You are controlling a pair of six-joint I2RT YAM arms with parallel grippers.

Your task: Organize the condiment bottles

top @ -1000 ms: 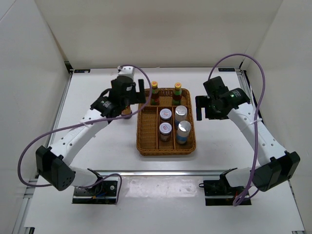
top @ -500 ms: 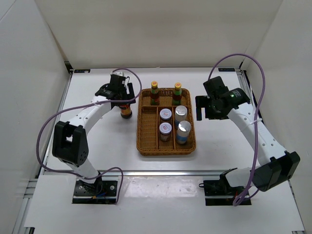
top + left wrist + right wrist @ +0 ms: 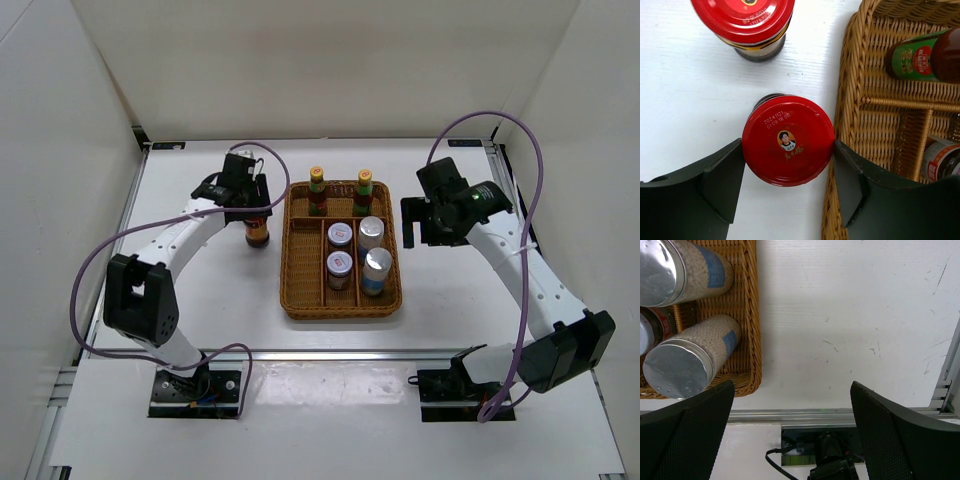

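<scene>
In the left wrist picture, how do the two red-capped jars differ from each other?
The near red-capped jar sits in the left claw, whose fingers touch its lid; the far red-capped jar stands free. The near jar is right beside the wicker tray; the far one stands further from it. Both are upright on the table, outside the tray.

From my feed I saw a plain white bench (image 3: pixel 450 290) boxed in by white walls (image 3: pixel 330 60), an aluminium rail (image 3: pixel 330 353) along its near edge, lit evenly.
</scene>
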